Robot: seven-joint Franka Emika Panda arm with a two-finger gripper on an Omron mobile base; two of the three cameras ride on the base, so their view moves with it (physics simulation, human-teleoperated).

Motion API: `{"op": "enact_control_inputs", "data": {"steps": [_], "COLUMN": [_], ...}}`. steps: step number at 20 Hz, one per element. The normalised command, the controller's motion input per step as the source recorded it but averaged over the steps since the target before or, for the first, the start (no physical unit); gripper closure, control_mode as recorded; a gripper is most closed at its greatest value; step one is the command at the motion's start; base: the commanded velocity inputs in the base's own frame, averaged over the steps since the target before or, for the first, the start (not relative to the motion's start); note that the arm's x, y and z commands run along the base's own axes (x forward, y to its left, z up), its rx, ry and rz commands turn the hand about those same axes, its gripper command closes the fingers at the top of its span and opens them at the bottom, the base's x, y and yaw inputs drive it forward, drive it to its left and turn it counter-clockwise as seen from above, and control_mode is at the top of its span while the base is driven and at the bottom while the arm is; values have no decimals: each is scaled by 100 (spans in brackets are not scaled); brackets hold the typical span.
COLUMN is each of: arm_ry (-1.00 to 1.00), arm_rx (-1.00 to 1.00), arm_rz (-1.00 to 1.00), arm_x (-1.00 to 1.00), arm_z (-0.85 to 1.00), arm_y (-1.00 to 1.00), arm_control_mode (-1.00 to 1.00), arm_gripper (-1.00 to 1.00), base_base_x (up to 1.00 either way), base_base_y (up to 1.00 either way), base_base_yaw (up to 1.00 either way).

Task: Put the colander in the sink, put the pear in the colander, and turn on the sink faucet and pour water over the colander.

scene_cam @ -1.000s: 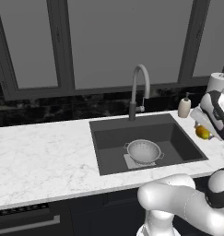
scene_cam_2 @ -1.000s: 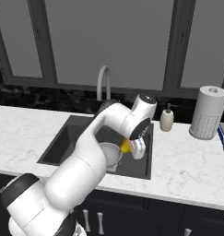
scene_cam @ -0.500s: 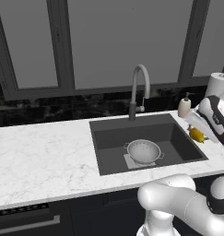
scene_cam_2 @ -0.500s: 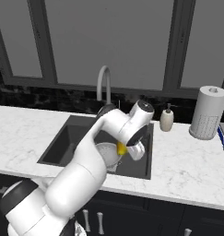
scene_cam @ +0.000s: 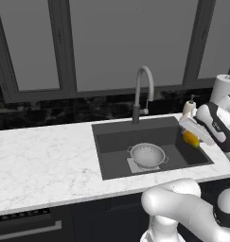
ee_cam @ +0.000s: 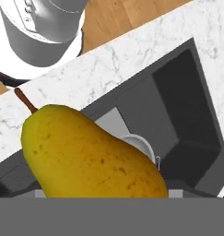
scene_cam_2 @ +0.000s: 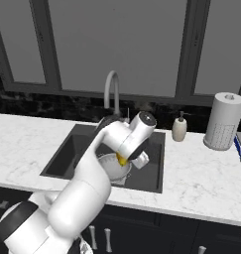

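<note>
The marble counter [scene_cam: 45,160] spans the left base view, with the sink [scene_cam: 114,158] sunk into it right of centre; in the right base view the sink [scene_cam_2: 72,149] lies at about 9 o'clock from the gripper. The sink faucet [scene_cam: 142,92] rises at the basin's 12 o'clock rim, its gooseneck arching forward over the bowl. A paper towel roll [scene_cam_2: 222,121] stands on the counter at 3 o'clock of the sink in the right base view, with a cream soap dispenser [scene_cam_2: 179,129] between it and the basin. The colander [scene_cam: 147,155] sits upright on the sink floor, on the pale patch, near the basin's middle. The gripper [scene_cam: 191,135] hangs over the basin's 3 o'clock side, above and apart from the colander, its jaws clamped on the pear [scene_cam: 190,139]. In the hand view the pear [ee_cam: 92,154] lies tilted, its brown stem pointing to 10 o'clock, and the colander's rim [ee_cam: 141,143] peeks from behind it at 3 o'clock
</note>
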Motion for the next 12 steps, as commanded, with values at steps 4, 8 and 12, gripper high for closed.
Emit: {"op": "enact_control_inputs", "data": {"steps": [4,8,12], "arm_ry": [-15,-1,1], "arm_rx": [-3,-2,-3], "arm_rz": [18,13,12], "arm_x": [17,43,55], "arm_z": [-26,-16,-17], "arm_y": [27,37,29], "arm_control_mode": [-100,-100,-100], "arm_gripper": [100,100,100], "base_base_x": [0,0,0], "base_base_y": [0,0,0], "base_base_yaw": [0,0,0]}}
